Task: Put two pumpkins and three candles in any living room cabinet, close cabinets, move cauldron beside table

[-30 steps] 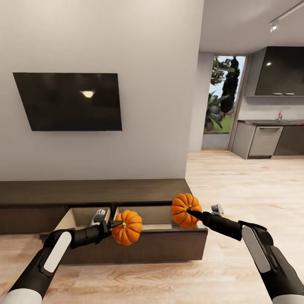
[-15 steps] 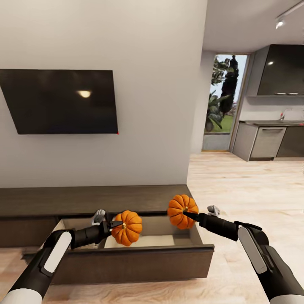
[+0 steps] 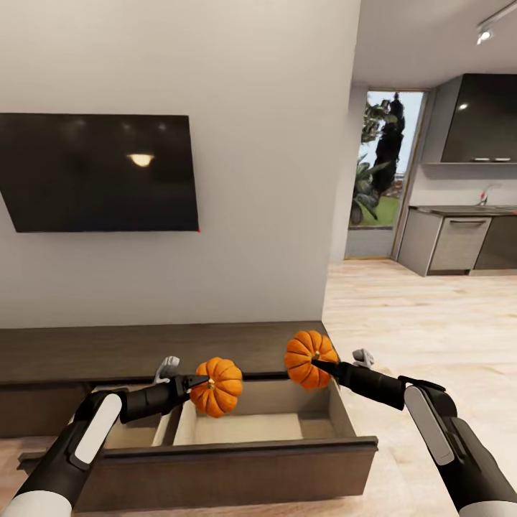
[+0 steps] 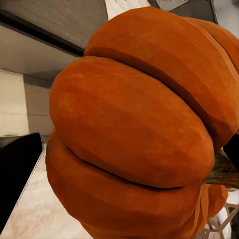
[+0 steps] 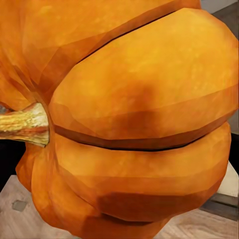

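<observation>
Two orange pumpkins hang above the open drawer of the low dark brown cabinet point(image 3: 143, 343). My left gripper point(image 3: 202, 381) is shut on the left pumpkin point(image 3: 220, 388), over the drawer's middle. In the left wrist view that pumpkin point(image 4: 134, 134) bulges between dark fingers point(image 4: 17, 174). Over the drawer's right back corner my right gripper point(image 3: 319, 365) is shut on the other pumpkin point(image 3: 307, 355). Close up in the right wrist view, this pumpkin point(image 5: 139, 124) shows its stem sideways. The drawer's pale inside point(image 3: 244, 429) looks bare. Candles, cauldron and table are out of view.
A dark TV point(image 3: 97, 172) hangs on the grey wall above the cabinet. The pulled-out drawer front point(image 3: 215, 470) stands just ahead of me. Wood floor point(image 3: 431, 323) runs right toward a kitchen counter point(image 3: 459, 237) and a glass door point(image 3: 380, 172).
The view has closed in on the cabinet and the open drawer now looms larger and lower. Both arms keep the pumpkins in the same pose.
</observation>
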Robot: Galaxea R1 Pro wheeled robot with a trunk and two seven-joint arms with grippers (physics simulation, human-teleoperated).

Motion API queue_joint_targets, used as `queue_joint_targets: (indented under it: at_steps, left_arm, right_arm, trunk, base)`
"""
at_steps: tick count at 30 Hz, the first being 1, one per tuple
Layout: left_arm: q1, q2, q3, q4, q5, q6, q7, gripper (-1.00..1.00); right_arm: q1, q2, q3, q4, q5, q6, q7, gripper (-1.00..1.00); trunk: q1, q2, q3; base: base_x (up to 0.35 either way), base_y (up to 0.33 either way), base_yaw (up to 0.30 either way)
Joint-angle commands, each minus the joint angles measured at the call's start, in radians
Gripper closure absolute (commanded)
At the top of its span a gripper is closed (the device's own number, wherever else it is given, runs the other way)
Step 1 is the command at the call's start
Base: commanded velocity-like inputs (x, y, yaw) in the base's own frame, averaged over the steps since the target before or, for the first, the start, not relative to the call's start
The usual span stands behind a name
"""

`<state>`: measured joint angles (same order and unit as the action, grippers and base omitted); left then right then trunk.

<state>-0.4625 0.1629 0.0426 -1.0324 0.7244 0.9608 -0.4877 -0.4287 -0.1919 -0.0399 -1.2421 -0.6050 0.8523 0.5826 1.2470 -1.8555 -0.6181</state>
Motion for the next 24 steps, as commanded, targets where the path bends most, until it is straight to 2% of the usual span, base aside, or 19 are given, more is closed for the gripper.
queue_joint_targets:
  at_steps: [1,15,24]
  left_arm:
    - [-0.001,0.0,0.002,0.0,0.001,0.006,-0.006,1.0]
    - [-0.001,0.0,0.002,0.0,0.001,0.006,-0.005,1.0]
    - [-0.001,0.0,0.002,0.0,0.001,0.006,-0.006,1.0]
  right_arm:
    - [-0.001,0.0,-0.001,0.0,-0.002,0.007,0.002,1.0]
    - [-0.001,0.0,-0.003,-0.011,-0.002,0.007,0.002,1.0]
    - [-0.001,0.0,-0.002,-0.001,-0.004,0.008,0.002,1.0]
  trunk:
    - [0.0,0.0,-0.001]
    - [0.0,0.0,-0.001]
    - [0.0,0.0,-0.007]
  base:
    - [0.128,0.028,0.0]
    - [0.119,0.003,-0.004]
    - [0.114,0.082,-0.203]
